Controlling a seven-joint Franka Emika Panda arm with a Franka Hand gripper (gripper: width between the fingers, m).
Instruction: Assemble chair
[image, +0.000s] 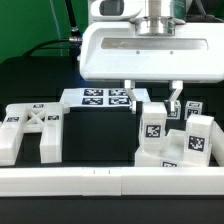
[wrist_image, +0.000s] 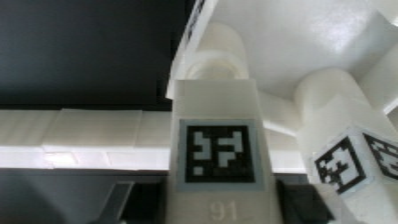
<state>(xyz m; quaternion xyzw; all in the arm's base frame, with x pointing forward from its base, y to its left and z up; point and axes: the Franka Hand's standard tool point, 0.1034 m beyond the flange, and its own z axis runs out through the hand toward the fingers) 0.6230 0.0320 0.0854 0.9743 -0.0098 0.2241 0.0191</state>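
One end effector (image: 152, 104) | clamped narrow on leg block (image: 153, 126) | X-braced panel (image: 30, 132) well apart

The black counter (image: 95, 140) carries a flat white marker board (image: 104, 97) toward its back. At the exterior view's left the X-braced panel (image: 30, 128) rests on the surface. At the exterior view's right stands a close group of tagged white chair blocks (image: 190, 140), an upright leg block (image: 153, 124) among them. A long white border rail (image: 100, 181) runs along the near edge.
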